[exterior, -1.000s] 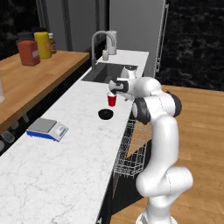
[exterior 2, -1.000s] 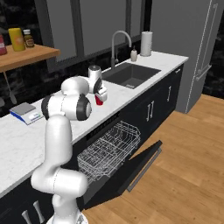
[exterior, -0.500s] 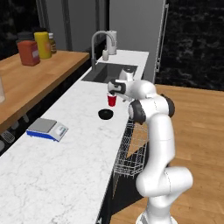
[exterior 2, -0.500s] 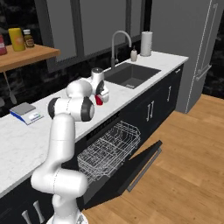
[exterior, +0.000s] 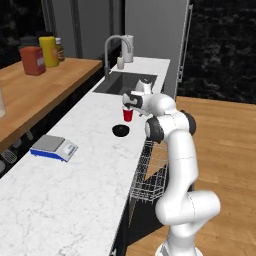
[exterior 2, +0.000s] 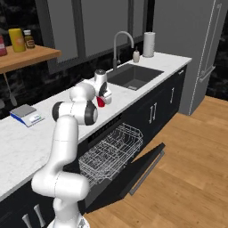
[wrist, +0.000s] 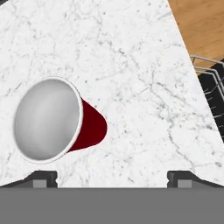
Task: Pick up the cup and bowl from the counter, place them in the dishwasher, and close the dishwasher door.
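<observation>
The gripper [wrist: 112, 177] hangs right above the cup [wrist: 57, 120] with its jaws spread wide, nothing between them. In the hand view the two finger tips [wrist: 41, 178] stand far apart at the bottom, the cup's white inside close to the left one. The red cup [exterior: 128, 114] stands upright on the counter [exterior: 75, 190], just short of the sink [exterior: 131, 84]. The bowl [exterior: 120, 131] sits on the marble just beside the cup, nearer the base. Below the counter edge the dishwasher [exterior 2: 116, 151] is open, its wire rack [exterior 2: 110, 148] pulled out and its door [exterior 2: 143, 169] folded down toward the wooden floor. A scale [exterior: 53, 148] rests farther along the counter.
</observation>
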